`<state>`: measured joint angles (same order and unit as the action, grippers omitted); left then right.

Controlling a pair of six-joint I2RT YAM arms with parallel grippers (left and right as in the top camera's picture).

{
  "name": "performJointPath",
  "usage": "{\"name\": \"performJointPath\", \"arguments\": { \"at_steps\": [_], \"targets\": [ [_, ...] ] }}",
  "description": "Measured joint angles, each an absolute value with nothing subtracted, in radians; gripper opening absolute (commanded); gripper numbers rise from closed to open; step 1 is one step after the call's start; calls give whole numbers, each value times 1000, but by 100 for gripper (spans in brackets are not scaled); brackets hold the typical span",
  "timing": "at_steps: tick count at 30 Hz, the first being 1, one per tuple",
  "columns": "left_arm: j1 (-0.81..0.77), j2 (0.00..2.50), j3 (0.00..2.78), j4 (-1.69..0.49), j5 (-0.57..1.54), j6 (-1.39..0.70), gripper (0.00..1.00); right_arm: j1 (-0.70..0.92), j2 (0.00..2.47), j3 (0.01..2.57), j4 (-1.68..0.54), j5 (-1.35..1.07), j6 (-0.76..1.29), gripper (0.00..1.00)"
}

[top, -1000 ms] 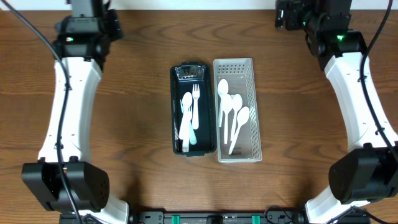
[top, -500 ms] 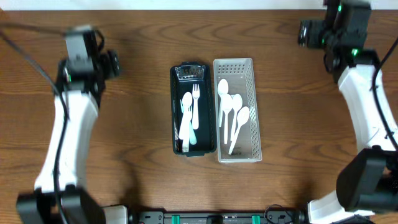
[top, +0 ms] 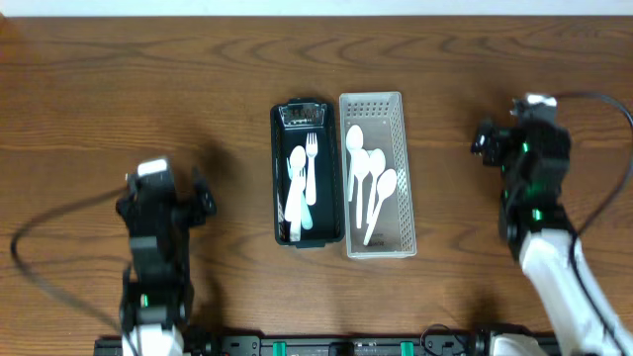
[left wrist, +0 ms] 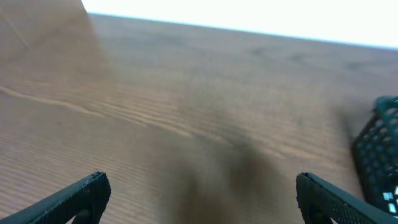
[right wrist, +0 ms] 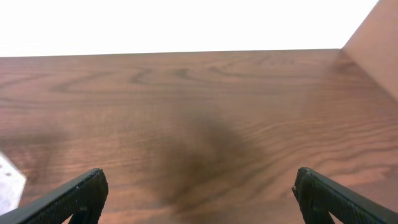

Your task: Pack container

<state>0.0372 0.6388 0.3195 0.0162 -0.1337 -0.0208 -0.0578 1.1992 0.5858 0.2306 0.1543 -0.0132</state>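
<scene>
**Container in the middle of the table, both arms open and empty**

The container is black and long, and it lies at the centre of the table with its short ends toward the near and far edges. Inside it a white fork and a white spoon lie side by side. A pale blue-green utensil is partly under them, and I cannot tell what kind it is. A white perforated basket stands just beside the container on its right, long wall against long wall. The basket holds several white spoons that overlap each other.

The left hand is well apart from the container, on its left side, above bare wood. Its fingers are spread wide with nothing between them. In the left wrist view only a dark edge of the container shows at the right border. The right hand is well apart from the basket, on the right side. It is also spread wide and holds nothing.
</scene>
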Motion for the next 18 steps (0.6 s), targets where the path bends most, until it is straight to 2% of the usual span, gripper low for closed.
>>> {"name": "performJointPath", "arguments": {
  "at_steps": [6, 12, 18],
  "targets": [
    [37, 399, 295, 19, -134, -21, 98, -58, 970, 457, 202, 158, -13, 99],
    [37, 375, 295, 18, -134, -21, 98, -58, 850, 424, 64, 158, -13, 99],
    [37, 375, 295, -57, -134, -21, 98, -58, 843, 422, -55, 158, -13, 99]
  ]
}}
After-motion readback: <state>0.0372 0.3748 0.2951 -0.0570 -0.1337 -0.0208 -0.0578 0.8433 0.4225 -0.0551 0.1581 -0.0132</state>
